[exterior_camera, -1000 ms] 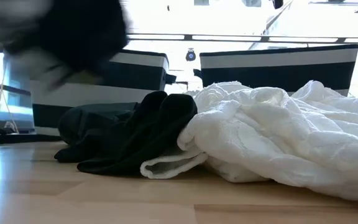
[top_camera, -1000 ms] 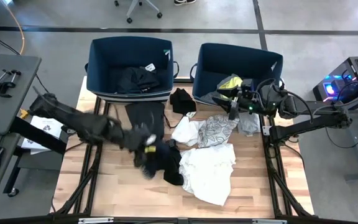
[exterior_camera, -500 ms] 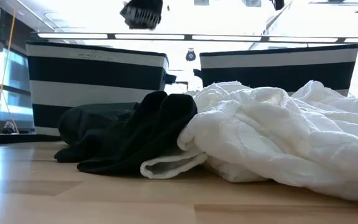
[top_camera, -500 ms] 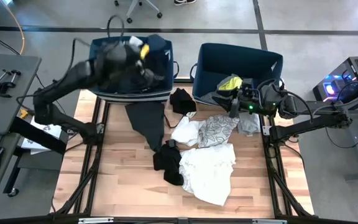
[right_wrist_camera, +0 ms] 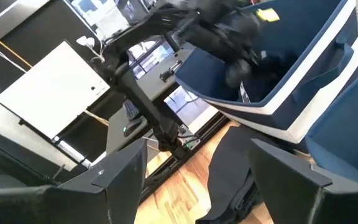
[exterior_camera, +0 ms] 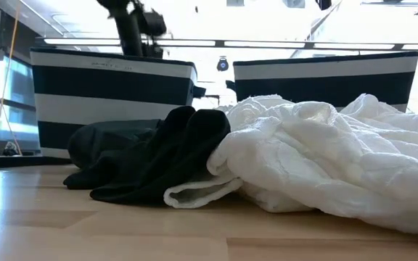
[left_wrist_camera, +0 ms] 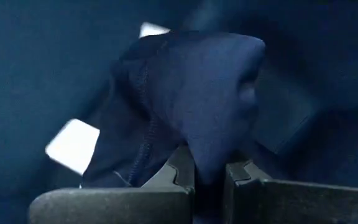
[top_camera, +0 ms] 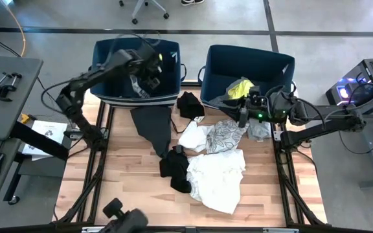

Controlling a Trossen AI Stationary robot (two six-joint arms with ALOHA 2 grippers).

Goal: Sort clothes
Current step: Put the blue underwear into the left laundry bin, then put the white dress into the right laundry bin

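Note:
My left gripper (top_camera: pixel 149 68) reaches down into the left navy bin (top_camera: pixel 102 71), shut on a navy garment (left_wrist_camera: pixel 197 93). My right gripper (top_camera: pixel 245 109) hovers open near the right bin's (top_camera: pixel 219 61) near wall, with nothing between its fingers (right_wrist_camera: pixel 126 180). On the table lie a white garment (top_camera: pixel 215 178), a black one (top_camera: pixel 177 169), a dark grey one (top_camera: pixel 153 126), a small black one (top_camera: pixel 190 103), a patterned one (top_camera: pixel 226 134) and a light grey one (top_camera: pixel 259 129). A neon yellow garment (top_camera: pixel 240 85) lies in the right bin. My left gripper pinches a bunched fold of the navy garment (left_wrist_camera: pixel 207 146) between its two fingers (left_wrist_camera: pixel 179 174). The fingers come from above, slanting down into the left bin. The rest of the cloth bulges out beyond the fingertips; whether it rests on the bin's contents I cannot tell.
The two navy bins stand side by side at the table's far edge. Dark clothes (top_camera: pixel 141 87) lie in the left bin. Bare wood (top_camera: pixel 128 175) shows at the near left. A dark rounded object (top_camera: pixel 125 220) sits at the near edge. A desk (top_camera: pixel 5 84) stands left of the table.
My left gripper has swung from the middle of the table toward the far edge with the dark garment, passed above the left bin and now points down into it. The garment has been lifted clear of the table and carried along.

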